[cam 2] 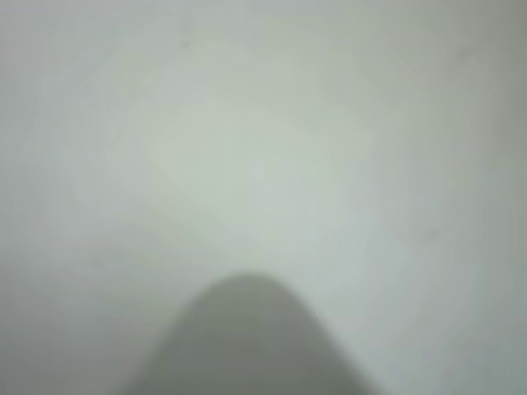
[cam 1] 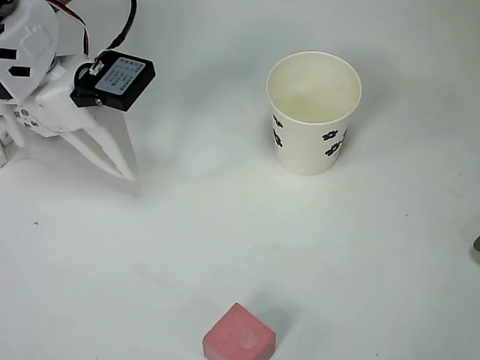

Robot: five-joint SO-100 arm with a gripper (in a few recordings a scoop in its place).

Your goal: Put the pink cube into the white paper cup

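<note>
Lying untouched on the table at six o'clock, the cube is yet to be grasped and dropped into the empty cup at one o'clock, the end effector seen at ten o'clock with fingers together.

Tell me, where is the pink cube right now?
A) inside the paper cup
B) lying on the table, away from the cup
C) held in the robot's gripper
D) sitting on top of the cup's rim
B: in the overhead view the pink cube lies alone on the white table near the bottom edge, well apart from the white paper cup and the gripper.
</note>
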